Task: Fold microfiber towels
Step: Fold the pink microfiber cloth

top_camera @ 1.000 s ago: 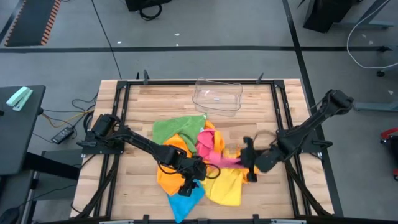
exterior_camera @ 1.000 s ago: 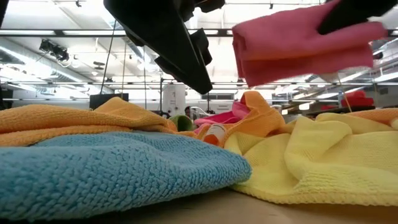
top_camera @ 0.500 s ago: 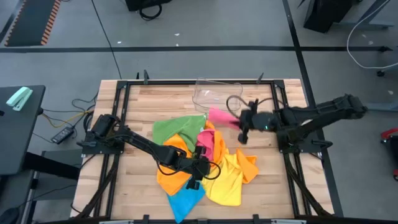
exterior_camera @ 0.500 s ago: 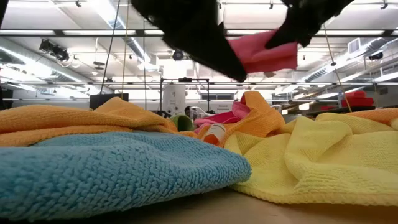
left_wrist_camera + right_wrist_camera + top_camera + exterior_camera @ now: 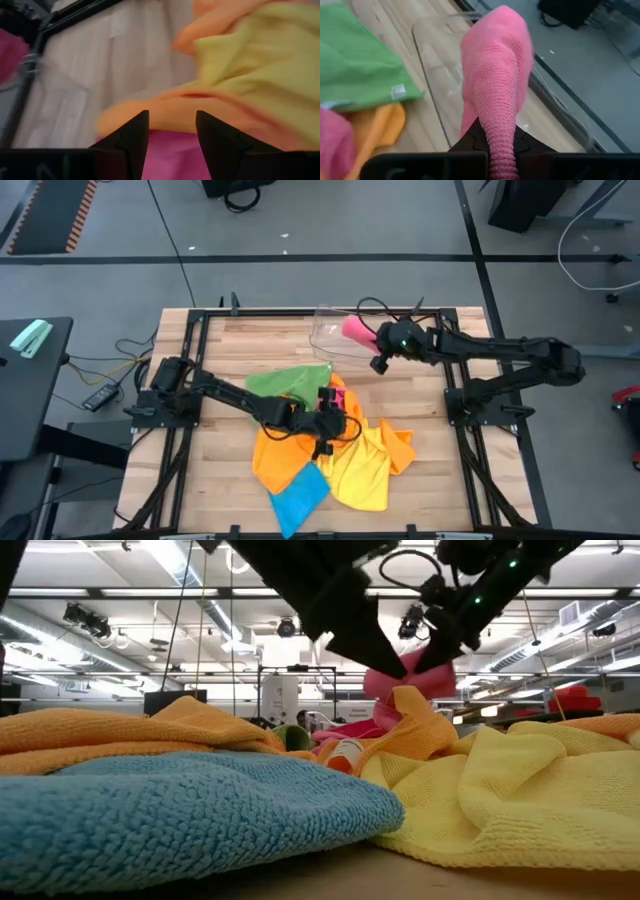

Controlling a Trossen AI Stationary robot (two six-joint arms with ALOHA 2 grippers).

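Towel heap (image 5: 320, 445) fills the table's middle; bare wood (image 5: 222, 350) lies beside the clear tray (image 5: 335, 340)

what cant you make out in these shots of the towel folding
- Pink towel in the right gripper: right wrist view, the cloth covers the fingers, so the grip itself is hidden.
- Clear plastic tray: high view, whether the towel touches it cannot be told.
- Blue towel: low view, it fills the foreground and hides the table.
- Left gripper: left wrist view, blurred; contact with the pile is unclear.

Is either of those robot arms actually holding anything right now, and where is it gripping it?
The right tool pinches a folded pink towel by one end, over the clear tray. The left tool is open above the towel pile, holding nothing.
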